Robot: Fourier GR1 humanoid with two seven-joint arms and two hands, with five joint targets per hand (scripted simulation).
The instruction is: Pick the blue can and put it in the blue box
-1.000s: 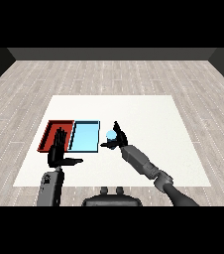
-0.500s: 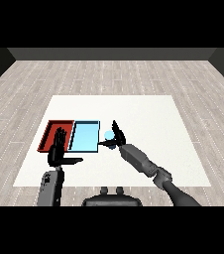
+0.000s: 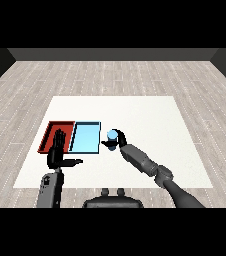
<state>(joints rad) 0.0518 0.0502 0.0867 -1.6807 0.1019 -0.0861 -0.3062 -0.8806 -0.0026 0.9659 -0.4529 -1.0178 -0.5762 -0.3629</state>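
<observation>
The blue can (image 3: 112,134) stands just right of the light blue tray (image 3: 85,137), held off the tray's right edge. My right hand (image 3: 117,142) is curled round the can, its thumb on the left side and fingers behind it. My left hand (image 3: 58,152) hovers at the front edge of the red tray (image 3: 51,131), fingers straight and pointing up, thumb stretched to the right, holding nothing. The light blue tray's inside shows bare.
Both trays lie side by side on the left part of the white table (image 3: 150,130). The table's right half and far side are open white surface. Grey wood floor surrounds the table.
My right hand has closed round the blue can, still just right of the light blue tray. The left hand has not moved.
</observation>
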